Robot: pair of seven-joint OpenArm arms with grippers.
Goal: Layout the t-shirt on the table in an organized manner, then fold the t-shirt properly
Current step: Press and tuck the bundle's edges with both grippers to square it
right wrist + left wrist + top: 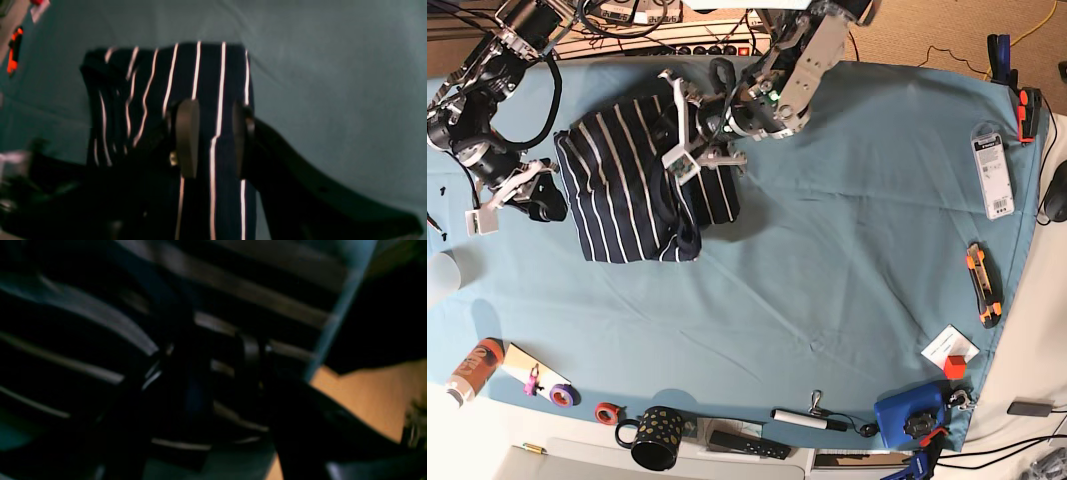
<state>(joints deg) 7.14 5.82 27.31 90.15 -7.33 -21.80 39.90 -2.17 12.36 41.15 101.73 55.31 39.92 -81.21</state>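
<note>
The t-shirt (622,195) lies as a compact navy bundle with white stripes on the far left part of the table (847,220). My left gripper (695,160) reaches down from the far edge over the bundle's right side, and its black fingers stand apart. The blurred left wrist view shows striped fabric (83,350) running behind both fingers of that gripper (213,353). My right gripper (539,190) sits at the bundle's left edge. In the right wrist view it (213,133) is open, with flat t-shirt fabric (206,73) passing beneath both fingers and teal table (333,66) beyond. Whether either gripper touches the cloth is unclear.
Small items line the table's edges: a dotted mug (659,438), an orange bottle (472,370), tape rolls (607,412), an orange cutter (982,285), a blue box (907,415) and a packaged item (992,170). Cables lie along the far edge.
</note>
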